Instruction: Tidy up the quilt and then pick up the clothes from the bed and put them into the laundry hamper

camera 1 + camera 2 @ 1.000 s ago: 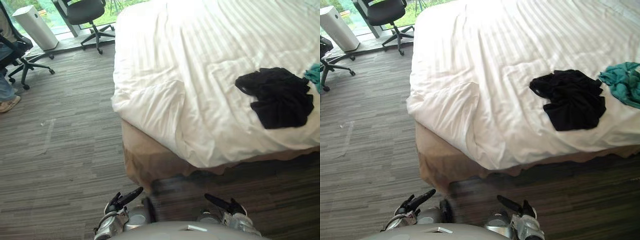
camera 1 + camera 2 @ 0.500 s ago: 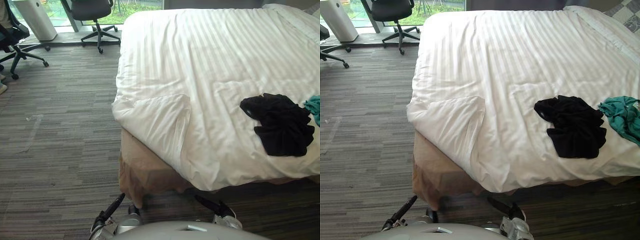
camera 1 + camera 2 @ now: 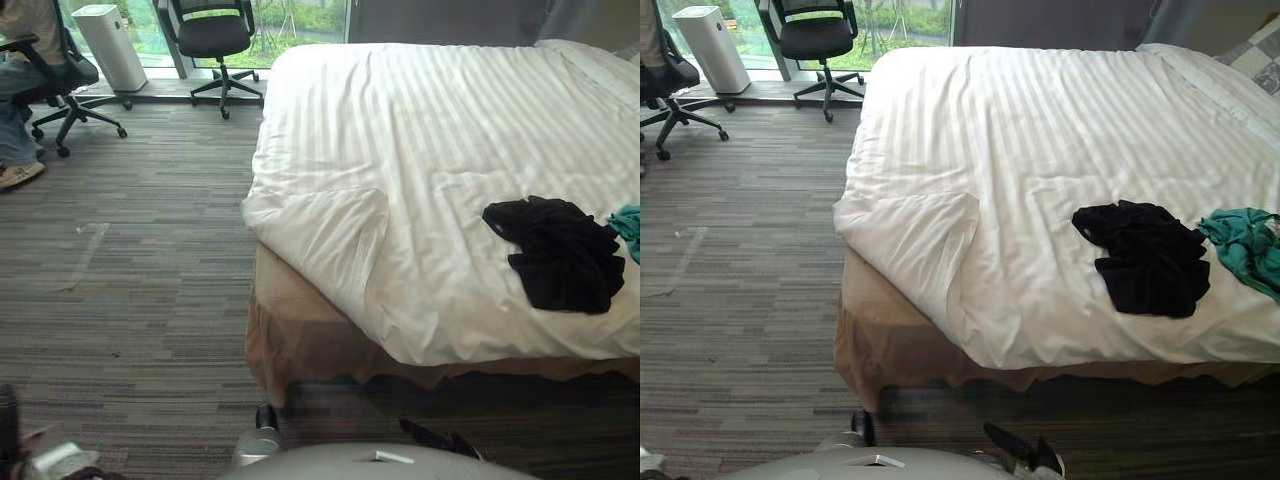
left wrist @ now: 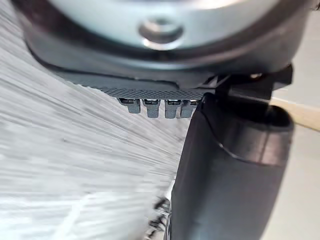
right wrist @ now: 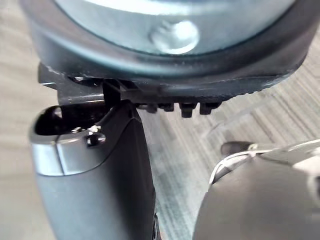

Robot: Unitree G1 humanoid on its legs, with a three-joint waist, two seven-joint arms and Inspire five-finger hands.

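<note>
The white striped quilt (image 3: 430,130) covers the bed, with one corner folded back on itself (image 3: 325,225) at the near left. A black garment (image 3: 556,250) lies crumpled on the quilt at the right, and a teal garment (image 3: 1246,245) lies beside it at the edge. My right hand (image 3: 1023,449) hangs low over the carpet in front of the bed, fingers straight and holding nothing. My left hand (image 4: 225,175) also hangs over the carpet, its fingers straight and empty. Both hands are well short of the bed.
The bed's tan base (image 3: 300,340) shows under the quilt's near edge. Grey striped carpet (image 3: 140,260) spreads to the left. Two black office chairs (image 3: 212,35) and a white tower unit (image 3: 122,45) stand by the window at the back left, with a seated person (image 3: 18,90).
The camera has tilted up and shifted, so more of the far bed and window shows. The left hand has risen and swung out to the left, and the right hand sits lower in the eye views. The clothes and quilt have not moved.
</note>
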